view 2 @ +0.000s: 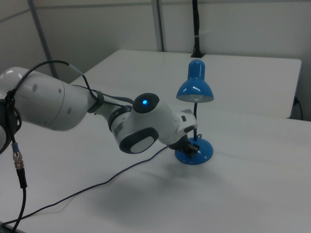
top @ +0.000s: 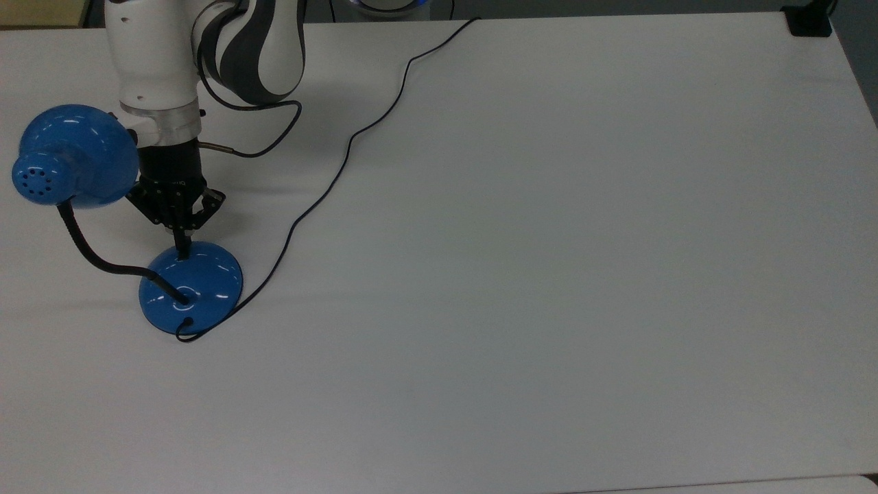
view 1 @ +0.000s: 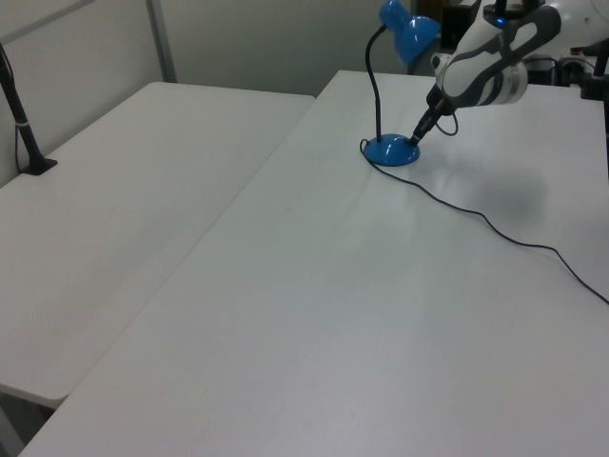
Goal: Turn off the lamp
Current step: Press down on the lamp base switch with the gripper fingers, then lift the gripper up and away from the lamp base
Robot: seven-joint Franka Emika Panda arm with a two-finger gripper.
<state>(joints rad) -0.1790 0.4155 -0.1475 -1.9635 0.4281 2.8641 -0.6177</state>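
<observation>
The blue lamp stands at the top view's left, its domed base (top: 199,285) on the white table and its bell shade (top: 75,158) held up on a black gooseneck (top: 86,250). No light falls from the shade onto the table. My gripper (top: 182,251) points down, shut, its joined tips touching the far rim of the base where the small black switch sits. In the left view the gripper (view 1: 417,139) meets the base (view 1: 392,150) at the far end of the table. The right view has the shade (view 2: 195,90) above the base (view 2: 198,152), with the gripper (view 2: 193,147) against it.
The lamp's thin black cord (top: 343,161) loops from the base across the table (top: 549,274) to its far edge. A second white table (view 1: 114,190) adjoins in the left view. A black clamp (top: 809,24) sits at the top view's upper right corner.
</observation>
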